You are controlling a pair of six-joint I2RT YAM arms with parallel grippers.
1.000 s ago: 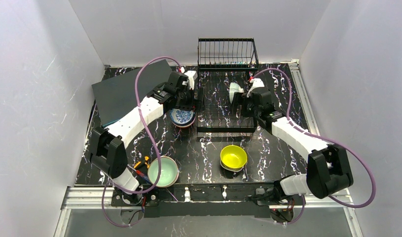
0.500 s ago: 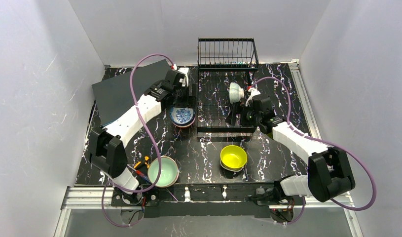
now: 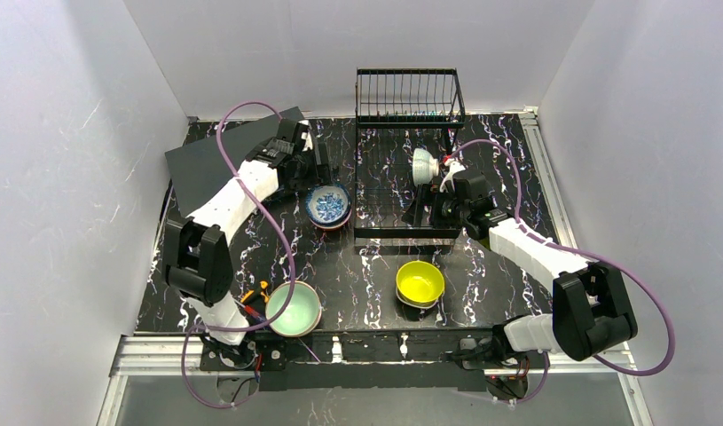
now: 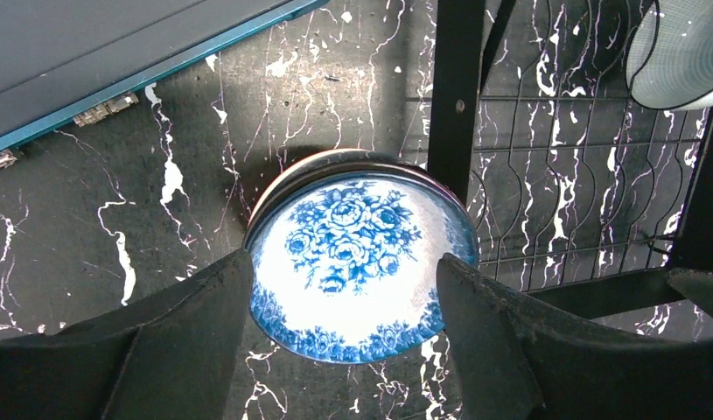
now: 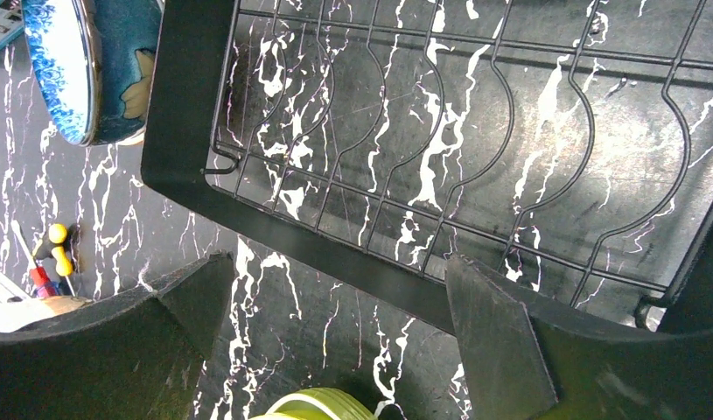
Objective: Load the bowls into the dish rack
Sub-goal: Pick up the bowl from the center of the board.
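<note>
left gripper [image 4: 344,260] wide open, holding nothing. glossy round floral bowl [image 4: 353,236], blue on white, sits between its matte black fingers, just below the tips, on marbled table [image 4: 160,175]. right gripper [image 5: 339,258] fully spread, empty, over flat black frame of wire rack [image 5: 188,87]. ribbed white bowl [image 3: 421,166] stands on edge in rack, just ahead of right gripper.

A left wall [image 3: 65,133], a back wall [image 3: 340,53] and a right wall [image 3: 641,115], all plain pale grey, box in a black surface [image 3: 375,257] veined with white like marble. An aluminium rail [image 3: 153,355] runs along its near edge. The light is even and the shadows are faint.
</note>
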